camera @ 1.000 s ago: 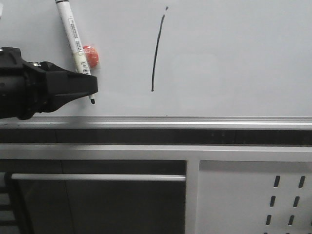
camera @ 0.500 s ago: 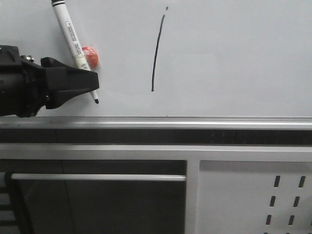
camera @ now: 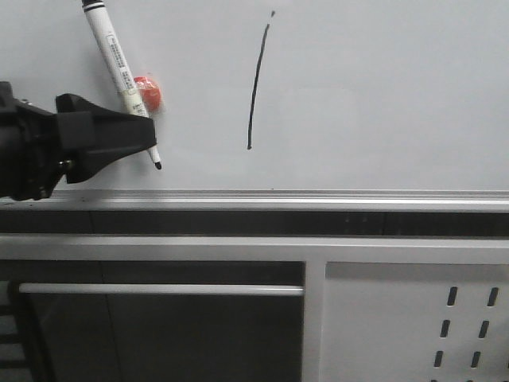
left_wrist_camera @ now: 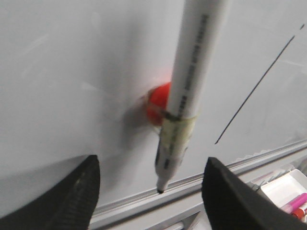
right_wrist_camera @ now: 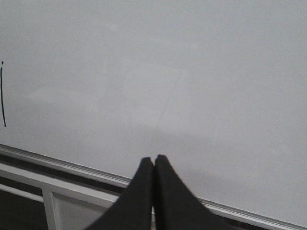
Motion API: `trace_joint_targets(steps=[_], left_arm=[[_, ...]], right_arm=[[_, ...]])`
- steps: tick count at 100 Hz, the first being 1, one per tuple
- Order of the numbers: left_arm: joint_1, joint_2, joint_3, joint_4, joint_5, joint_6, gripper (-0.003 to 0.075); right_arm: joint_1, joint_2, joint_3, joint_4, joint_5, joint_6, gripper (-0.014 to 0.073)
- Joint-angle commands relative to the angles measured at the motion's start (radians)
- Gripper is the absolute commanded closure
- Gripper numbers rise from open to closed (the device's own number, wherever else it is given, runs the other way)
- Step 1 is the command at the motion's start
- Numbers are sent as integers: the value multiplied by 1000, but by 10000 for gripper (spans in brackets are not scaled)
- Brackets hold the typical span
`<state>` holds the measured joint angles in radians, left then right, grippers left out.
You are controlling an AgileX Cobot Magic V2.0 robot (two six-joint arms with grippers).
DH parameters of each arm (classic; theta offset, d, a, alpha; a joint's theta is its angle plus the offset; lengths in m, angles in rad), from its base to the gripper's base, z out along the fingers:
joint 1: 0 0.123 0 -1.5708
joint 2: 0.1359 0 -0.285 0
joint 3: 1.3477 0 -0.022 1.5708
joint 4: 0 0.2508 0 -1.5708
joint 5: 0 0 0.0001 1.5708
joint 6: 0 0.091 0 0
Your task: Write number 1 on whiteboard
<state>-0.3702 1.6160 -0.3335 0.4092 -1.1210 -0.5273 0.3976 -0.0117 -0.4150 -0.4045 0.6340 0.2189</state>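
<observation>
While left tool [left_wrist_camera: 151,191] gapes, right tool [right_wrist_camera: 153,165] pinched; one number 1 [camera: 255,86], one pen [camera: 119,68].

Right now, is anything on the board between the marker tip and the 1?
Nothing: the front view shows bare whiteboard between the marker tip and the number 1.

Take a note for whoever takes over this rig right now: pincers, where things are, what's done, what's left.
Left pincer: open, fingers wide apart either side of the marker pen, not clamping it. The pen is uncapped and sits tilted against the whiteboard by a red blob, tip pointing down.
Right pincer: shut, empty, pointed at bare board.
Done: the number 1 is on the board, a thin black stroke with a small dot above it.
Left: probably nothing to write; I cannot tell what keeps the pen on the board.
</observation>
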Motion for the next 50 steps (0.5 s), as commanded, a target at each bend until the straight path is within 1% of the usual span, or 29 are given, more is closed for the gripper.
trace_joint_targets(steps=[1,11,26,34,38,44,45,47,49,50], left_arm=[[1,-48,32,-76,-136,18,292],[1,-81,75,-94,-146,68,292],[1,-155,117,-71,-161,70,293],[1,-206,143,-53,-184,70,316],[1,-239,159,-53,-185,70,339],[1,-294,183,-59,-185,70,419],[1,-301,189,-59,-185,70,445],[1,-321,198,-61,-185,70,473],[1,-341,208,-67,-185,70,537],[1,-348,211,-69,-185,70,554]], right_arm=[[-4,-13,-22,-27,-72,-1,644],[-4,-13,-22,-27,-72,-1,644],[-4,-13,-22,-27,-72,-1,644],[-4,-13,-22,-27,-72,-1,644],[-4,-13,-22,-27,-72,-1,644],[-4,-13,-22,-27,-72,-1,644],[-4,-13,-22,-27,-72,-1,644],[-4,-13,-22,-27,-72,-1,644],[-4,-13,-22,-27,-72,-1,644],[-4,-13,-22,-27,-72,-1,644]])
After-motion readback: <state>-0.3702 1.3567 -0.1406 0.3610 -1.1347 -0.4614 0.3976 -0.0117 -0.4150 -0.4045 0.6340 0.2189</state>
